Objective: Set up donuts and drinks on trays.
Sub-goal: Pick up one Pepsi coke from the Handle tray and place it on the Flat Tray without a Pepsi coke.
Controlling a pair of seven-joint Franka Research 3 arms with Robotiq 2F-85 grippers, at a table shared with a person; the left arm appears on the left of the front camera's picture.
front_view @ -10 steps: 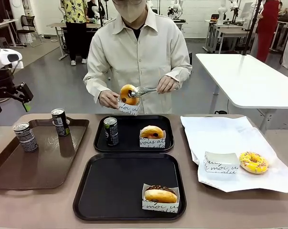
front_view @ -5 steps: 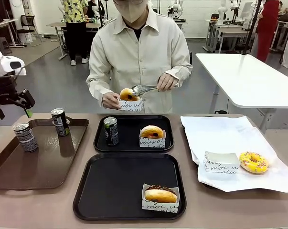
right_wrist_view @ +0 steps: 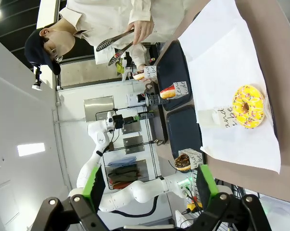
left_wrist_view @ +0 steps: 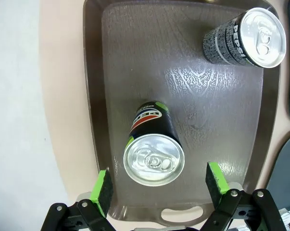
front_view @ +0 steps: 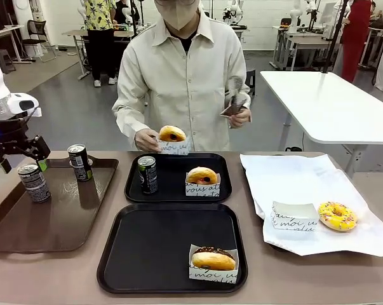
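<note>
The robot's left gripper (front_view: pixel 23 164) hovers with its jaws spread wide just above a Pepsi can (front_view: pixel 34 182) at the left edge of the brown tray (front_view: pixel 51 229). In the left wrist view the green pads (left_wrist_view: pixel 102 191) flank the can's silver top without gripping it. A second can (front_view: pixel 80 162) stands at the brown tray's far side. Across the table, a person's hand (front_view: pixel 145 136) holds a sleeved donut (front_view: pixel 172 134) at the far rim of the far black tray (front_view: pixel 178 194), which carries a third can (front_view: pixel 148 175) and a donut (front_view: pixel 202 176). The person's other hand (front_view: pixel 240 116) raises metal tongs (front_view: pixel 234 95). The near black tray (front_view: pixel 147 254) holds a chocolate-iced donut (front_view: pixel 213 259). A yellow-iced donut (front_view: pixel 336 216) lies on white paper (front_view: pixel 293 184) at right, beside an empty sleeve (front_view: pixel 294 218). The right gripper (right_wrist_view: pixel 149 185) is wide apart, holding nothing.
</note>
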